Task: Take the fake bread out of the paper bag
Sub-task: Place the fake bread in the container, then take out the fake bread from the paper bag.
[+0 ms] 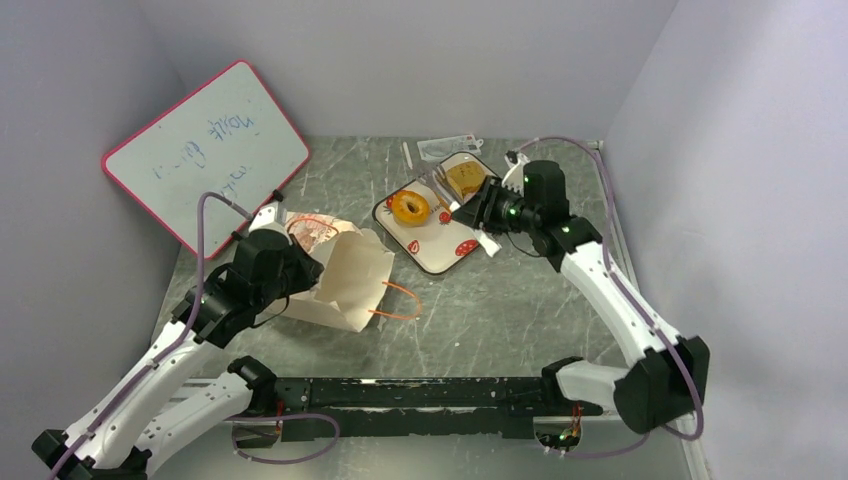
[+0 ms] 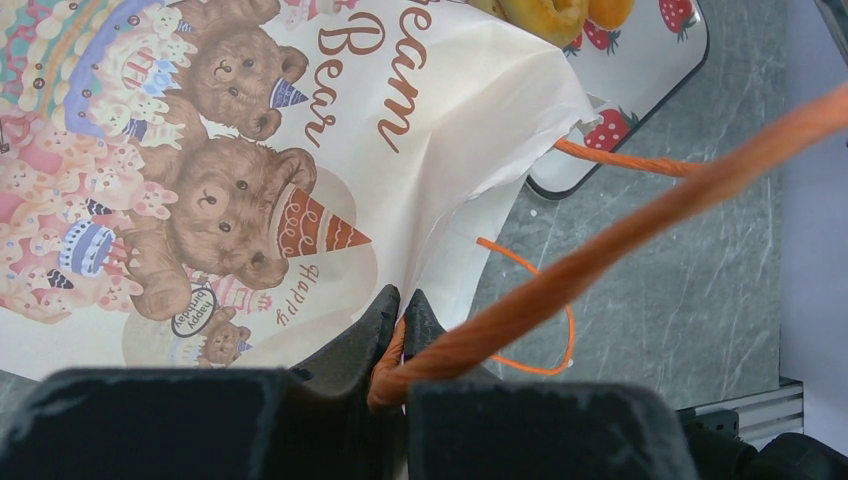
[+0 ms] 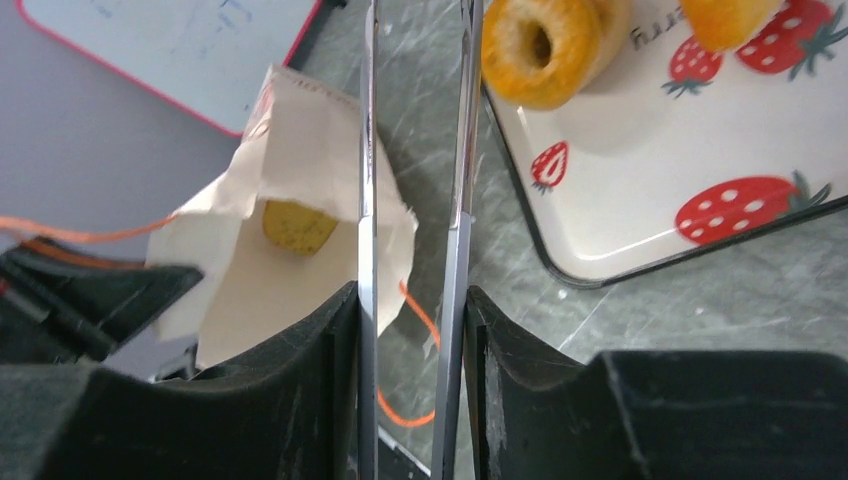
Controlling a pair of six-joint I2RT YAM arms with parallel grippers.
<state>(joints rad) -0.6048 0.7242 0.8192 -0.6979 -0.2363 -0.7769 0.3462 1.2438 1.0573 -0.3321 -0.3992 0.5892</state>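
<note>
The paper bag (image 1: 350,278) lies on its side with its mouth toward the right, its bear-print face (image 2: 440,120) turned up. My left gripper (image 1: 298,268) (image 2: 402,302) is shut on the bag's rim and one orange cord handle (image 2: 600,250). A tan bun (image 3: 298,227) shows inside the bag (image 3: 300,130). The ring doughnut (image 1: 410,208) (image 3: 538,45) and an orange bun (image 1: 462,180) (image 3: 725,15) lie on the strawberry-print tray (image 1: 440,250). My right gripper (image 1: 478,213) (image 3: 412,295) is shut on metal tongs (image 3: 367,150), held over the tray's right side and pointing at the bag.
A pink-framed whiteboard (image 1: 205,150) leans at the back left. Clear plastic packaging (image 1: 450,148) lies behind the tray. The bag's other orange handle (image 1: 405,300) loops on the grey table. Walls close in on the left, back and right.
</note>
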